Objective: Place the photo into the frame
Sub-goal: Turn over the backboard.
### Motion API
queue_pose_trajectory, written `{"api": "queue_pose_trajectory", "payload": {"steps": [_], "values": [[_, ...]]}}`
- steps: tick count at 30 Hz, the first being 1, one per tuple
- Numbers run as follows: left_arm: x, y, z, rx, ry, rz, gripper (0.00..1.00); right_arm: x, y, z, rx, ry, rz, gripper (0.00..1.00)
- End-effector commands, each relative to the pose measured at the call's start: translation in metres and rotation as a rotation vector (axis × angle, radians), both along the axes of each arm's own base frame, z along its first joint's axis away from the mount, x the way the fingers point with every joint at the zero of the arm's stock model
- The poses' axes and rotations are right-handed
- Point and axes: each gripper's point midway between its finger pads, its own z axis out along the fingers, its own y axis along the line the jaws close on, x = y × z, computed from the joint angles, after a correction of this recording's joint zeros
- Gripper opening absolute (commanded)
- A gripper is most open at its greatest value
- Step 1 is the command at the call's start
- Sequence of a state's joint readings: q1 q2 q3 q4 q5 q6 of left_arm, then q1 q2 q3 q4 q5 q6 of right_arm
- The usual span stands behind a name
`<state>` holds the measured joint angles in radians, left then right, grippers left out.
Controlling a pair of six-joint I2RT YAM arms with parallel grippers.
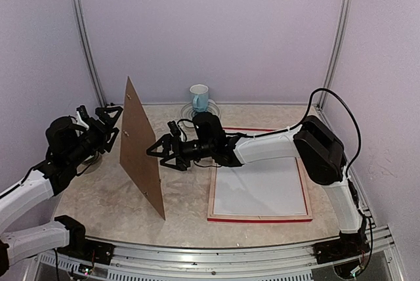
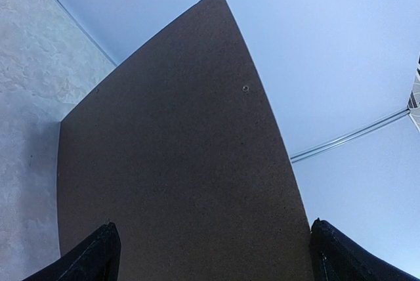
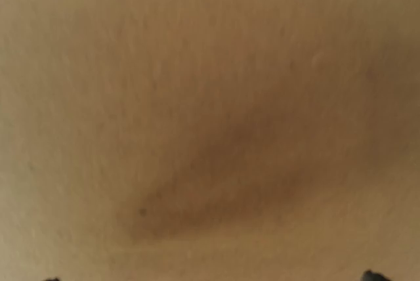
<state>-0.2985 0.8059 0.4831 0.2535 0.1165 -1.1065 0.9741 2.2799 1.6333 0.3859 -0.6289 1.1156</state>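
Observation:
The frame (image 1: 262, 218) lies flat on the right half of the table, its red edge and pale wood rim showing. A plain white sheet (image 1: 262, 189) with no window fills it; it looks like the photo, white reverse up. A brown backing board (image 1: 141, 143) stands on edge, tilted, between my arms. My left gripper (image 1: 113, 123) is open just left of the board, which fills the left wrist view (image 2: 184, 163) between its fingers (image 2: 92, 258). My right gripper (image 1: 157, 152) is open with its tips at the board's right face. The right wrist view is a brown blur of board (image 3: 210, 123).
A white and blue mug (image 1: 199, 97) stands on a round coaster at the back centre. My right arm reaches over the frame's far left corner. Walls close in on three sides, and the table's rail runs along the near edge.

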Motion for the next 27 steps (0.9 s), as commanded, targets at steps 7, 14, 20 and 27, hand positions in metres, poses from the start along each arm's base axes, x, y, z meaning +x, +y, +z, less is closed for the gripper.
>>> {"api": "queue_pose_trajectory", "payload": {"steps": [7, 14, 20, 27], "values": [[-0.001, 0.002, 0.013, 0.013, -0.040, -0.002, 0.99, 0.008, 0.005, -0.030, -0.085, 0.050, 0.000, 0.99], [-0.002, -0.001, 0.017, 0.010, -0.039, -0.023, 0.99, 0.008, 0.006, -0.049, -0.121, 0.068, 0.008, 0.99], [-0.001, -0.001, 0.009, 0.036, 0.003, -0.027, 0.99, 0.009, 0.007, -0.063, -0.146, 0.081, 0.012, 0.99], [-0.002, 0.000, 0.014, 0.048, -0.001, -0.026, 0.99, 0.008, 0.009, -0.069, -0.150, 0.095, 0.021, 0.99]]}}
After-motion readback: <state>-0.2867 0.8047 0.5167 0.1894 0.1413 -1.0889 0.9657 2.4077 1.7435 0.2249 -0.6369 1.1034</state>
